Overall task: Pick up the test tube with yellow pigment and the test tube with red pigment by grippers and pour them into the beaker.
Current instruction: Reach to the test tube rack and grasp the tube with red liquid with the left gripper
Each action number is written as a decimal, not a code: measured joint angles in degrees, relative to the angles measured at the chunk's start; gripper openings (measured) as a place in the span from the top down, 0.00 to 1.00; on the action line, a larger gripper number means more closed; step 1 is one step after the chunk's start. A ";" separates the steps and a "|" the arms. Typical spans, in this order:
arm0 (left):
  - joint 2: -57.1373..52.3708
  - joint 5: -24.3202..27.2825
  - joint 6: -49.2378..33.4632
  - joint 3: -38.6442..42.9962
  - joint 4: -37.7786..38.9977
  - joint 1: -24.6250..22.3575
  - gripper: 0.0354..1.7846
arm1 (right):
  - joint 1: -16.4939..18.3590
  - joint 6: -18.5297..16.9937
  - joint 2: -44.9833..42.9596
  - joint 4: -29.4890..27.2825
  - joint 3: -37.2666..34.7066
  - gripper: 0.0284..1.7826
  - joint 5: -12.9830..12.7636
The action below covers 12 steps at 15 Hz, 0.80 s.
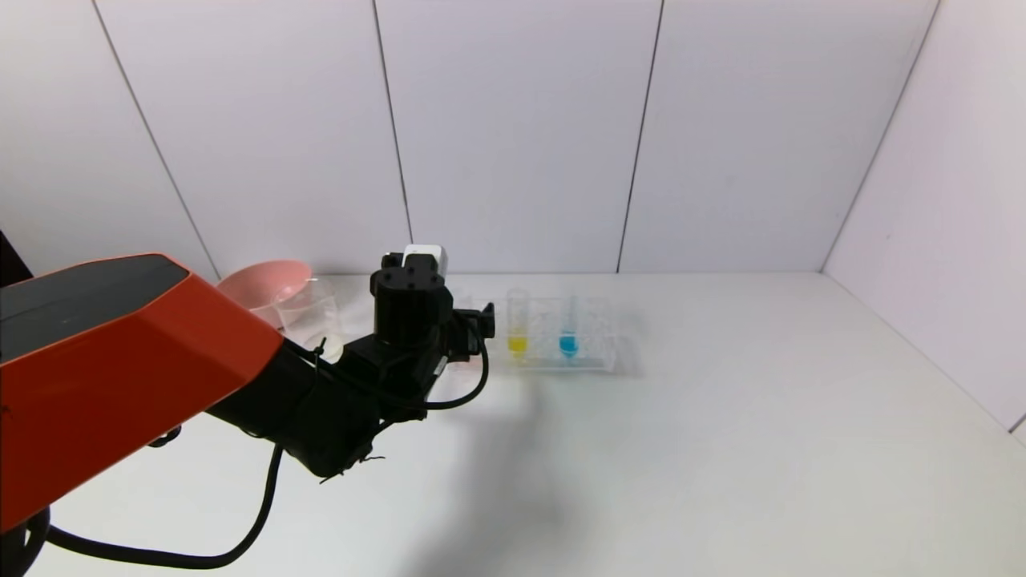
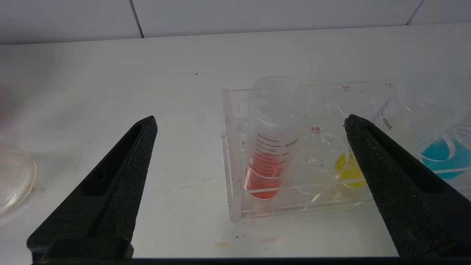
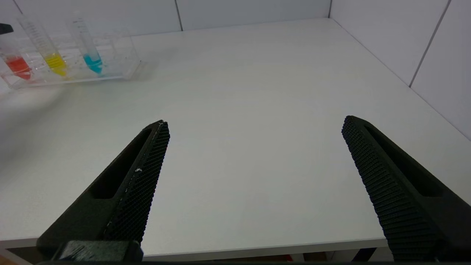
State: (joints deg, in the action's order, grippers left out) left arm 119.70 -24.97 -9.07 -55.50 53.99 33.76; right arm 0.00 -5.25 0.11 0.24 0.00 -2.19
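Red-pigment test tube (image 2: 270, 154): clear, graduated, red-orange liquid low in it, upright in the end slot of the clear rack (image 2: 232, 162) at the table's (image 1: 721, 449) rear. Yellow-pigment tube (image 2: 349, 171) stands next along, blue tube (image 2: 441, 156) beyond. Your left gripper (image 2: 250, 154) hovers just short of the rack, fingers spread wide, the red tube between them, untouched. Beaker (image 1: 309, 308) sits left of the arm, before the pink bowl (image 1: 264, 288). Your right gripper (image 3: 254, 162) hangs over the near table edge, fingers spread, holding nothing.
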 joint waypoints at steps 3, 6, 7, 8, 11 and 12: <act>1.17 -0.22 0.89 -0.96 0.11 0.04 0.01 | 0.00 0.00 0.00 0.00 0.00 0.04 0.00; 1.57 -0.22 0.91 -1.08 0.37 0.33 0.07 | 0.00 0.02 0.00 0.00 0.00 0.04 0.02; 1.66 -0.26 0.89 -1.11 0.46 0.50 0.13 | 0.00 0.02 0.00 0.00 0.00 0.04 0.00; 1.74 -0.28 0.89 -1.16 0.61 0.72 0.19 | 0.00 0.02 0.00 -0.02 0.00 0.04 0.00; 1.96 -0.28 0.95 -1.55 1.24 1.55 0.48 | 0.00 0.02 0.00 0.00 0.00 0.04 0.00; 2.11 -0.28 1.00 -1.77 1.24 1.74 0.60 | 0.00 0.00 0.00 -0.02 0.00 0.04 0.00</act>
State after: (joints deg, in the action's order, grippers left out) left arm 121.81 -25.25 -8.07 -57.27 55.24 35.50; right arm 0.00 -5.25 0.11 0.22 0.00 -2.19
